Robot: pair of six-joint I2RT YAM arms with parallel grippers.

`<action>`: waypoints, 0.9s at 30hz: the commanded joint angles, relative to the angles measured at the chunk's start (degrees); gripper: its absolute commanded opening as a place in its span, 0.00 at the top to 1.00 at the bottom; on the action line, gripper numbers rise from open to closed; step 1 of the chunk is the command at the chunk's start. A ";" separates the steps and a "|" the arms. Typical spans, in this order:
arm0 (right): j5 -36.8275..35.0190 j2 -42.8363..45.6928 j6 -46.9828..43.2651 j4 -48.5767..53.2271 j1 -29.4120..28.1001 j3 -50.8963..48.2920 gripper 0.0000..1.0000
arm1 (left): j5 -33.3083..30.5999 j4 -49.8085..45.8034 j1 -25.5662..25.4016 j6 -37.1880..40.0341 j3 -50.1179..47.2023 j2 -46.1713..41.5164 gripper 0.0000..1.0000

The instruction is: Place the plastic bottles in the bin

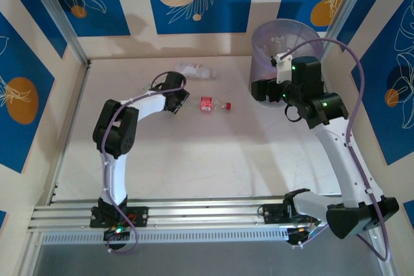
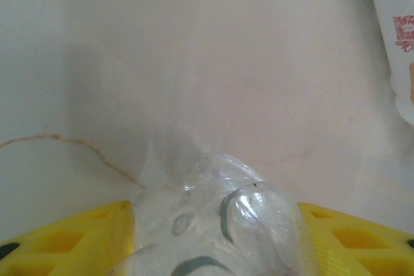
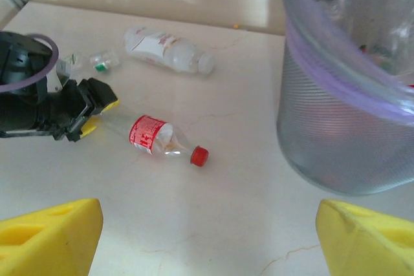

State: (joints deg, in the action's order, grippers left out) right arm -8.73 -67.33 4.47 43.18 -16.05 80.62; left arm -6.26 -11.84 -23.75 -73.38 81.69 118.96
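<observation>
- The red-labelled bottle point(image 2: 233, 205) lies on its side with its clear base end between the yellow fingers of the left gripper point(image 2: 215, 234). Both fingers press against the bottle's sides, so the gripper is clamped on it. This looks like a grasp taken at the wide end to keep the label and the red cap point(image 3: 199, 155) free.
- This bottle rests on the table point(image 1: 194, 159), about midway between the left and right edges and nearer the far edge. Its cap points toward the bin point(image 3: 336, 114), which probably shortens the carry.
- The right gripper point(image 3: 210, 227) hangs above the table just beside the bin, with its fingers wide apart and nothing between them. It appears to be moving, still clear of the left arm.
- The bin stands upright in the far right corner. Hazy clear shapes show through its wall, probably bottles already deposited.
- The whitish-labelled bottle point(image 3: 167, 48) lies on its side near the far edge, apart from both grippers.
- A small clear piece with a green cap point(image 3: 102, 61) lies beside it. Its kind cannot be told.
- Judged step: hand the gripped bottle over to the right gripper.
</observation>
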 commanded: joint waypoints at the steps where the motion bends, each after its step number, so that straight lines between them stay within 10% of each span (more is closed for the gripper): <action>1: -0.16 -2.66 -3.18 2.13 -3.28 -0.82 0.14 | 0.69 -2.20 0.28 4.56 -2.42 -3.24 0.51; 17: 12.43 -16.05 -9.04 5.87 -14.45 -1.79 0.15 | 8.16 -2.71 -0.05 13.27 -4.90 -14.81 0.55; 27: 8.38 -25.37 -9.67 4.21 -14.71 3.31 0.12 | 12.49 -4.28 -2.73 21.62 -4.25 -19.19 0.55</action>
State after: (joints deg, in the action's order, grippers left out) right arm 0.38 -91.00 -4.19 47.97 -30.41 81.34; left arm 3.55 -14.79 -25.41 -55.51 76.73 102.69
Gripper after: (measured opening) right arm 0.873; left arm 0.581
